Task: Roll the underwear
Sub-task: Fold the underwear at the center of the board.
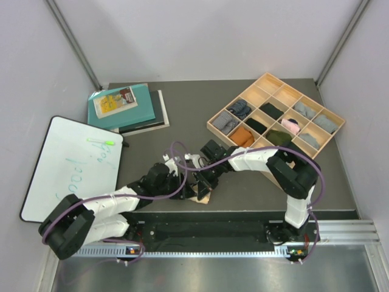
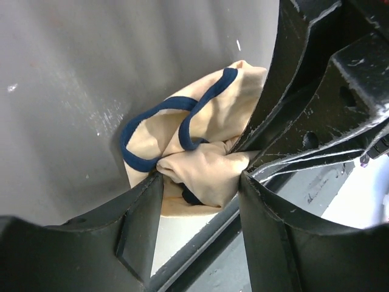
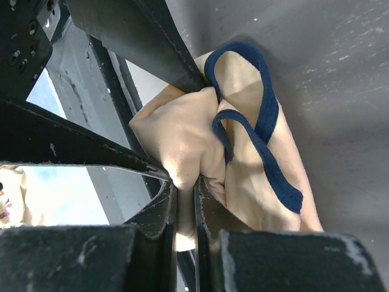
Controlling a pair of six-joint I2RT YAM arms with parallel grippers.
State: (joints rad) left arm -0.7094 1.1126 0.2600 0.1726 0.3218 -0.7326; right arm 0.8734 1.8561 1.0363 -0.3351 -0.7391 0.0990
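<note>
The beige underwear [image 1: 203,196] with dark navy edging lies bunched at the table's near edge, between both arms. In the left wrist view the underwear [image 2: 225,106] has a thick wad between the fingertips of my left gripper [image 2: 201,177], and the wad touches both of them. In the right wrist view my right gripper [image 3: 185,185] is shut on a thin fold of the same underwear [image 3: 182,140], jaws nearly together. Seen from above, the left gripper [image 1: 193,182] and right gripper [image 1: 205,181] meet tip to tip over the cloth, hiding most of it.
A wooden compartment tray [image 1: 265,76] with several small rolled cloths stands at the back right. A stack of books [image 1: 124,106] lies at the back left. A whiteboard [image 1: 67,170] with a green marker [image 1: 100,142] lies on the left. The table's front rail runs just below the cloth.
</note>
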